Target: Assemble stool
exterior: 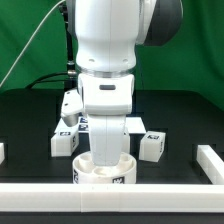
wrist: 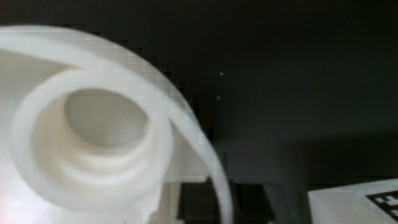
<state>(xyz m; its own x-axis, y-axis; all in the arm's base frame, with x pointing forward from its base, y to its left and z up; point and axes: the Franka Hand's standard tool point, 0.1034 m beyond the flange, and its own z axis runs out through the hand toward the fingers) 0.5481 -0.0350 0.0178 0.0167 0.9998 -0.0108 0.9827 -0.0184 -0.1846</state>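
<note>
Your gripper (wrist: 217,200) is down on the seat (exterior: 103,172). Its jaws are drawn together on the thin rim, which runs between the dark fingertips (wrist: 185,202) in the wrist view. The seat sits on the black table (exterior: 30,125), just behind the front rail (exterior: 160,190) and directly under the arm (exterior: 105,60). You have one leg (exterior: 65,143) near the seat toward the exterior view's left and another (exterior: 152,146) toward the right, both apart from it. More legs lie behind the arm, partly hidden.

a black table (exterior: 185,115) stands before a green backdrop (exterior: 30,30); a white rail (exterior: 40,192) runs along its near edge, turning back at both ends.
</note>
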